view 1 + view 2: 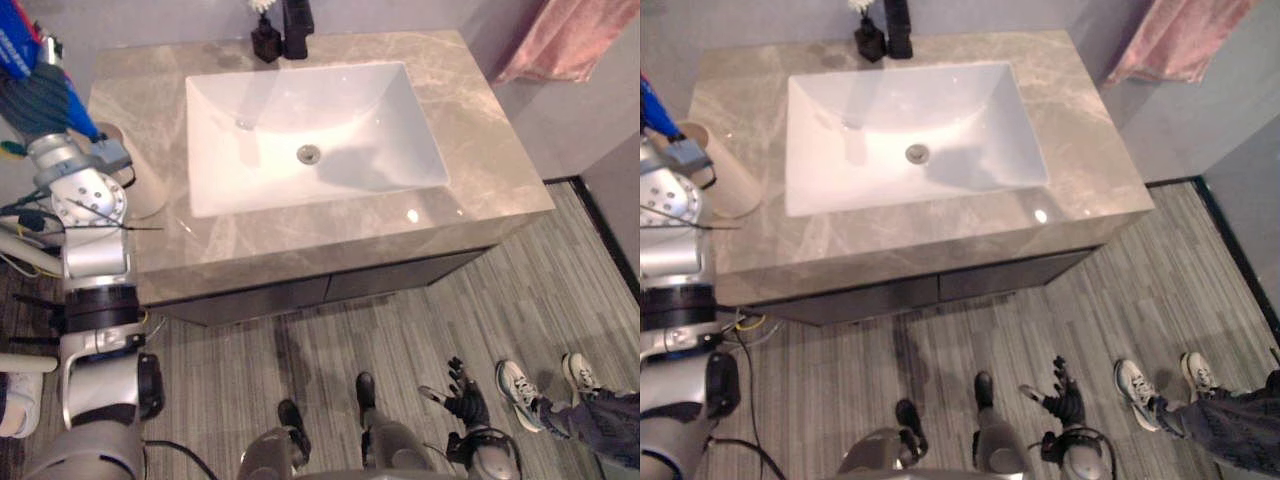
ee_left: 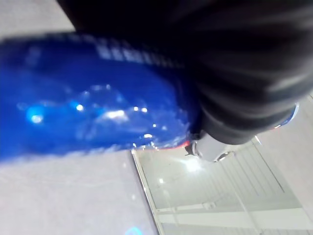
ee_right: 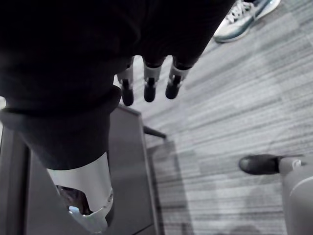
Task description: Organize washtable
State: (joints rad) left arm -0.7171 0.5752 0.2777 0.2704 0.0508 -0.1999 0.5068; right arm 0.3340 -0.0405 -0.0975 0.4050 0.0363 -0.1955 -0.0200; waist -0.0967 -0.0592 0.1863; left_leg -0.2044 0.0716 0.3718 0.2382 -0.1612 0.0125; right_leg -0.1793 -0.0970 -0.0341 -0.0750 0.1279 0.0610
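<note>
A grey-beige marble washtable top [image 1: 480, 150] carries a white rectangular sunken basin [image 1: 400, 120] with a round metal drain [image 1: 309, 153] in the middle of its floor. The basin takes up most of the top's middle. At the back edge, behind the basin, stands a black tap [image 1: 297, 25]. A small dark bottle with a white sprig [image 1: 265, 40] stands just beside it, on the side of the left edge. Near the left edge, about midway along it, stands a tan cylinder [image 1: 730, 180]. Below the top runs a dark cabinet front [image 1: 330, 290].

The room has plain grey walls, and a pink cloth [image 1: 570, 35] hangs on the wall past the back right corner. The floor [image 1: 500, 300] is grey with fine stripes. A person's white trainers [image 1: 520, 385] and dark trouser leg [image 1: 600, 415] stand on it in front of the washtable's right end.

The left hand [image 1: 45, 100] is up beside the back left corner, off the top, with a glossy blue object [image 1: 15, 50] right against it. I cannot tell from its wrist view whether its fingers are closed round the object. The right hand [image 1: 465, 400] hangs low over the floor in front of the cabinet, fingers [image 3: 149, 88] straight and loosely spread, holding nothing
</note>
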